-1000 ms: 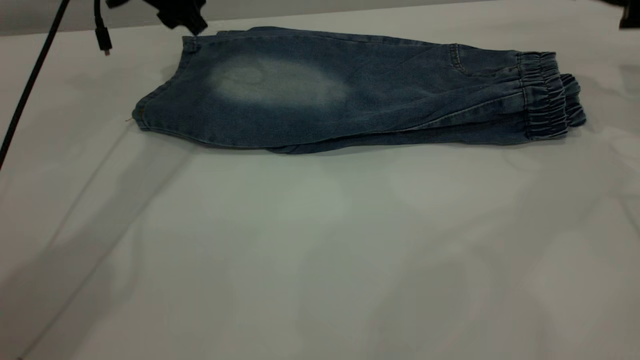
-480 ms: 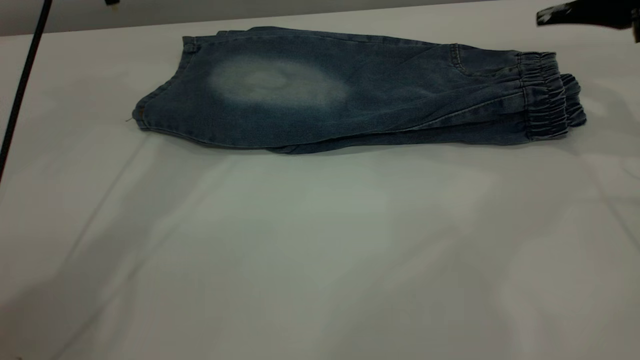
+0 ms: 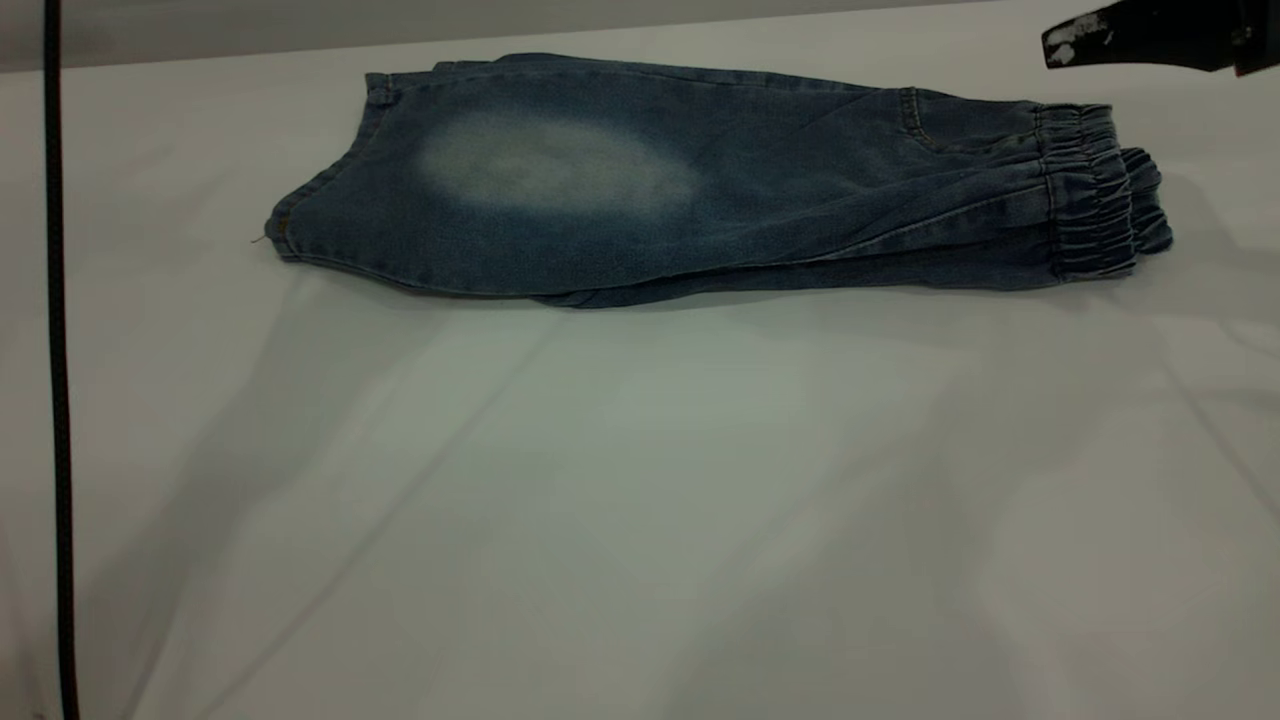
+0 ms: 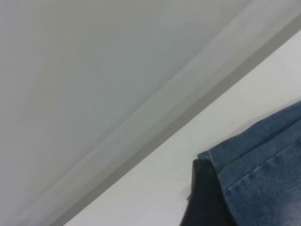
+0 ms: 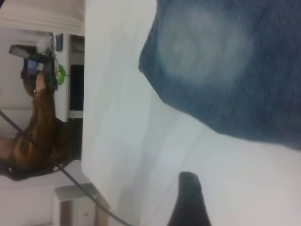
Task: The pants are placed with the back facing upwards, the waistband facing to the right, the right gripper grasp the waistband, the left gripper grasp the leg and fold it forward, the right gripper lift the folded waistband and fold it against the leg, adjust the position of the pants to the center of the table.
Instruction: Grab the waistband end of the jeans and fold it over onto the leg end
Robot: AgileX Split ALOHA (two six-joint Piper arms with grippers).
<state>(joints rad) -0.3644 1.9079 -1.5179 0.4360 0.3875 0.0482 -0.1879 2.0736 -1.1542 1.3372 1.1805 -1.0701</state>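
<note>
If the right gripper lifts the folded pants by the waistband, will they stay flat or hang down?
The pants are soft denim lying in loose layers, so they would probably sag and drape rather than stay flat. The gathered elastic waistband looks thick, likely giving the right gripper a firm bite. The layers may slide apart when lifted.

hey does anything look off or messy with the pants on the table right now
Slightly. The pants lie folded lengthwise toward the table's far edge, not centred, and the lower layer pokes out unevenly beyond the waistband. Nothing looks damaged.
</note>
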